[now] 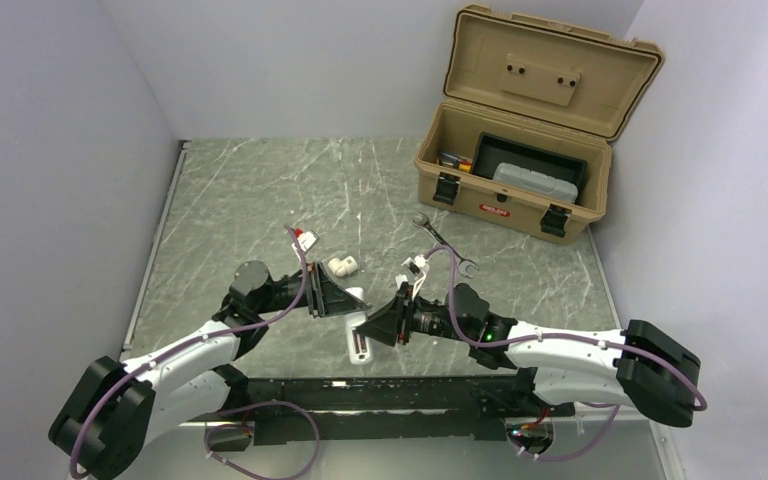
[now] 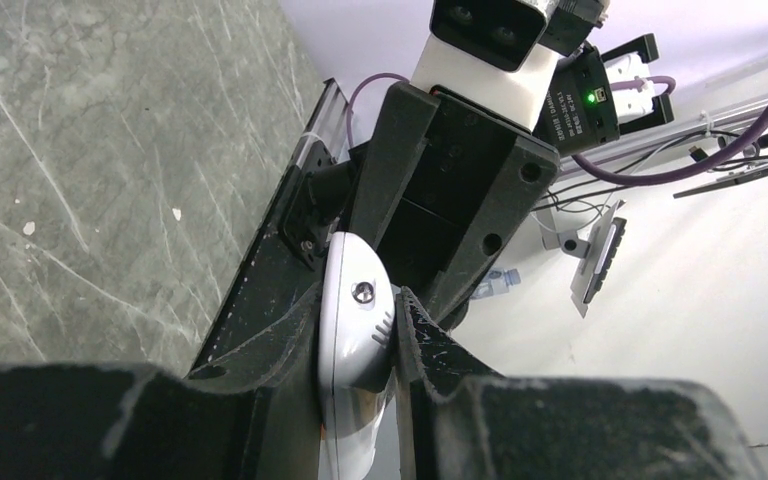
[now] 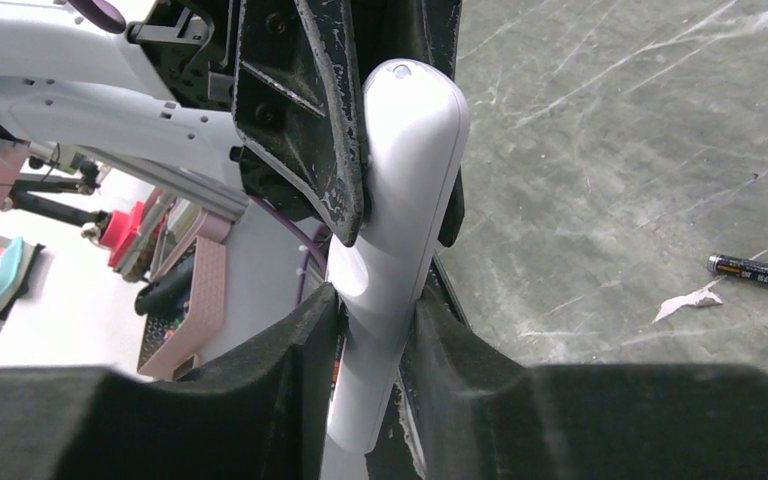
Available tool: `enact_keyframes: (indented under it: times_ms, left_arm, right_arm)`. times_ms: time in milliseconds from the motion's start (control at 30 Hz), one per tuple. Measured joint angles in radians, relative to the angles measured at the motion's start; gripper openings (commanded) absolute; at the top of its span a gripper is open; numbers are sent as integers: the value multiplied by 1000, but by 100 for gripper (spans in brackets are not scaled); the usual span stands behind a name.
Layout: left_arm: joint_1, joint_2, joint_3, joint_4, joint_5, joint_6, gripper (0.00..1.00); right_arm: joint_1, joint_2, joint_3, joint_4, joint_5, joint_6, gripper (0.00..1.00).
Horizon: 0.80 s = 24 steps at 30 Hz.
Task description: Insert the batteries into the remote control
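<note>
The white remote control (image 1: 357,350) is held off the table near the front edge, between both grippers. My left gripper (image 1: 350,300) is shut on its upper end; in the left wrist view the fingers (image 2: 420,340) press its rounded back, which has a screw (image 2: 362,291). My right gripper (image 1: 370,328) is opening at its other end, and in the right wrist view the white body (image 3: 405,190) is still between its fingers. One slim dark battery (image 3: 760,272) lies on the table to the right. I cannot see a second battery.
An open tan toolbox (image 1: 520,185) stands at the back right. A silver wrench (image 1: 445,243) lies in front of it. A white pipe fitting (image 1: 341,266) and a small red and white item (image 1: 305,238) lie behind the left gripper. A paper scrap (image 3: 685,300) lies by the battery.
</note>
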Motion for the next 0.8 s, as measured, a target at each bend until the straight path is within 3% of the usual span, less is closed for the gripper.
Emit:
enact_keyframes:
  times_ms: [67, 200, 633, 800]
  left_arm:
    - [0, 3, -2, 5, -2, -6, 0]
    - [-9, 6, -2, 13, -5, -23, 0]
    - [-5, 6, -2, -47, -30, 32, 0]
    - [101, 5, -3, -92, 2, 56, 0]
  right_arm:
    - [0, -2, 0, 1, 1, -6, 53]
    - [12, -14, -1, -4, 7, -34, 67]
    - [9, -234, 66, -285, 230, -158, 67]
    - [-5, -267, 93, -494, 414, -141, 66]
